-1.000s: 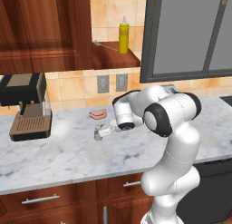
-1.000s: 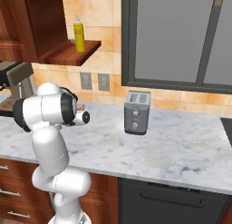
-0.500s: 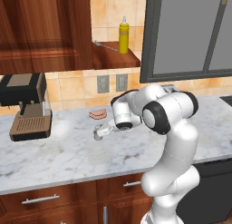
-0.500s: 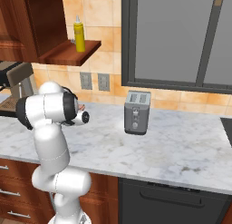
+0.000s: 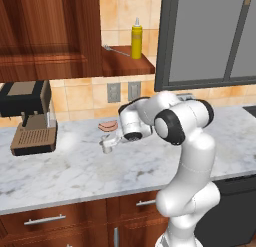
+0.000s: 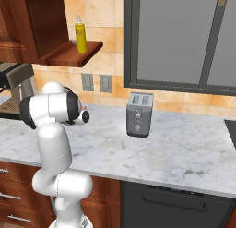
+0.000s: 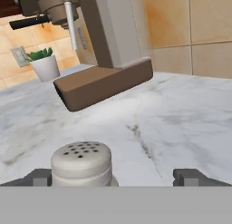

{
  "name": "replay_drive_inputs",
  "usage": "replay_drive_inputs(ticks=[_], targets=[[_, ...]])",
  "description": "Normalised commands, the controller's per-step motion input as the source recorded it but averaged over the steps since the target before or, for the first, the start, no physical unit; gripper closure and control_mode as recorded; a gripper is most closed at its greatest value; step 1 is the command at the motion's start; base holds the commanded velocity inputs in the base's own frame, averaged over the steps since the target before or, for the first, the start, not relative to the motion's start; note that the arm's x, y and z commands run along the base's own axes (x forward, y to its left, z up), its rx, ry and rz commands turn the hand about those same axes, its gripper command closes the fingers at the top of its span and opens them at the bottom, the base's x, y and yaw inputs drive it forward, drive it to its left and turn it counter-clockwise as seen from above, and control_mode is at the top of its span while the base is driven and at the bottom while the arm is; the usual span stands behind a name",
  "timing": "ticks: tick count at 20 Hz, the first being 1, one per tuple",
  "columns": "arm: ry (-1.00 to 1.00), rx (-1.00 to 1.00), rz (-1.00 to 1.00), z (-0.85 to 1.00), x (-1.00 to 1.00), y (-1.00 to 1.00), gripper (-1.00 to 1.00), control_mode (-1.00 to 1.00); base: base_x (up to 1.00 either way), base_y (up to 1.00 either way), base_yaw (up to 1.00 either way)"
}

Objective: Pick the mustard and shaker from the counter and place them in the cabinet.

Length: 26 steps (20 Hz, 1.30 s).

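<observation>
The mustard [image 5: 136, 38] is a slim yellow bottle standing upright on the cabinet's open shelf [image 5: 127, 66]; it is also in the right base view [image 6: 81, 34]. The small white shaker [image 5: 106, 145] with its white holed top stands on the marble counter [image 5: 75, 171]. My gripper [image 5: 108, 141] is low over the counter right at the shaker. In the hand view the shaker [image 7: 81, 163] stands between my spread fingertips [image 7: 38, 177], nearer the left one, and my gripper [image 7: 114, 177] is open. The cabinet door [image 5: 45, 36] is shut.
A coffee machine [image 5: 30, 118] stands on the counter left of the shaker and looms ahead in the hand view [image 7: 99, 46]. A pink flat food piece [image 5: 106, 126] lies just behind the shaker. A toaster [image 6: 139, 114] stands to the right. A small potted plant [image 7: 45, 64] sits far back.
The arm has shifted slightly left toward the shaker. The shaker and the mustard stand where they were.
</observation>
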Motion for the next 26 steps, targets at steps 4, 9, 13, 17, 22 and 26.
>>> replay_drive_inputs(ticks=[4, 9, 13, 17, 22, 26], targets=[[0.0, 0.0, 0.0, -0.03, 0.02, 0.01, 1.0, -1.0, 0.0, 0.0, 0.0], [0.0, 0.0, 0.0, 0.03, -0.01, 0.0, 1.0, -1.0, 0.0, 0.0, 0.0], [-0.08, 0.0, -0.03, 0.46, -0.3, 0.0, 1.0, -1.0, 0.0, 0.0, 0.0], [-0.09, 0.0, -0.06, 0.59, -0.49, -0.09, 1.0, -1.0, 0.0, 0.0, 0.0], [-0.09, 0.0, -0.1, 0.79, -0.49, -0.11, 1.0, -1.0, 0.0, 0.0, 0.0], [-0.14, 0.0, -0.17, 0.94, -0.35, -0.12, 1.0, -1.0, 0.0, 0.0, 0.0]])
